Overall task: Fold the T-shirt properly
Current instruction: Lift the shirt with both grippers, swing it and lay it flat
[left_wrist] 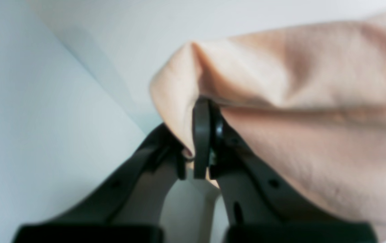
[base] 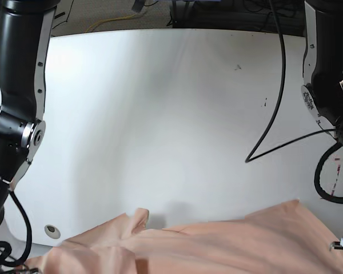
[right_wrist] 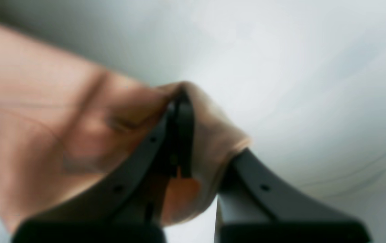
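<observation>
Shirt position: your T-shirt (base: 228,242) is held up in the air between both claws, above the near side of the table (base: 160,103), filling the bottom of the base view and running off the lower border.
Shirt long axis: the part you can see stretches side to side across the base view, from the low crumpled end on that view's left to a higher flat end on its right.
Shirt direction: you cannot tell from these views which end is the collar and which the hem.
Shirt shape: a small raised peak of cloth stands near the middle left, with creases fanning out from it; the part on the right is smoother and ends in a corner.
Shirt material: soft, matte, peach-pink woven cloth that wrinkles easily.
Table material: smooth white top, with a small round hole near its front left corner in the base view.
Left claw (left_wrist: 202,135): your dark plastic fingers are clamped on a fold of the T-shirt, the cloth bunched to a point above the tips and draping away to the right.
Right claw (right_wrist: 179,135): clenched on the T-shirt as well, with cloth wrapped over the tips and spreading to the left.
Sharpness: both wrist views are blurred, so you cannot read any fine weave.
</observation>
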`<state>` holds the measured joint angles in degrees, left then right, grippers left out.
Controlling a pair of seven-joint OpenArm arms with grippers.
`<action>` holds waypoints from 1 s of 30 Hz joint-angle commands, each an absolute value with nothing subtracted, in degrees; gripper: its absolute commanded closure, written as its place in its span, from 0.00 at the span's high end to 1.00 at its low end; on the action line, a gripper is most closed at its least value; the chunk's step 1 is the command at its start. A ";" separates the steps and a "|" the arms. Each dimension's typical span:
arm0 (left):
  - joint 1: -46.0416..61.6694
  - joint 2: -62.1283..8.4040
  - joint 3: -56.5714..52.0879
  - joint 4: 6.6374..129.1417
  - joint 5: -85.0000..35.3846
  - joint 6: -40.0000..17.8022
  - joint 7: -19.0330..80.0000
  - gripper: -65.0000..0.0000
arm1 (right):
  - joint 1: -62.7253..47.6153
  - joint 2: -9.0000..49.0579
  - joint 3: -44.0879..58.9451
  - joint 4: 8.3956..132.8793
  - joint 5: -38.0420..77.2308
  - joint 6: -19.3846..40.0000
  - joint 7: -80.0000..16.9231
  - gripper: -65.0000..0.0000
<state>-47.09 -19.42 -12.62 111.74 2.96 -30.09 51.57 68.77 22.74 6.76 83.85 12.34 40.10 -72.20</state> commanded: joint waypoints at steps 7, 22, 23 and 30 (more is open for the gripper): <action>-29.58 -19.56 -12.88 113.80 2.86 -29.85 51.38 0.00 | 43.12 20.79 16.57 98.15 12.44 40.00 -73.01 0.00; 3.12 -17.10 -18.77 115.30 -0.75 -36.79 51.21 0.00 | 7.69 9.71 32.40 107.30 12.44 40.00 -72.92 0.00; 5.05 -16.84 -20.53 115.30 -0.75 -37.32 51.12 0.00 | 6.29 9.10 33.27 107.38 12.44 40.00 -72.92 0.00; 14.11 -16.66 -27.74 115.30 -0.92 -40.00 51.12 0.00 | -1.54 6.29 38.02 107.65 12.44 40.00 -72.92 0.00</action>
<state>12.78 -15.79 -26.15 114.17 -1.28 -40.18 51.48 -0.12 6.44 35.66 106.39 12.67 40.07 -73.91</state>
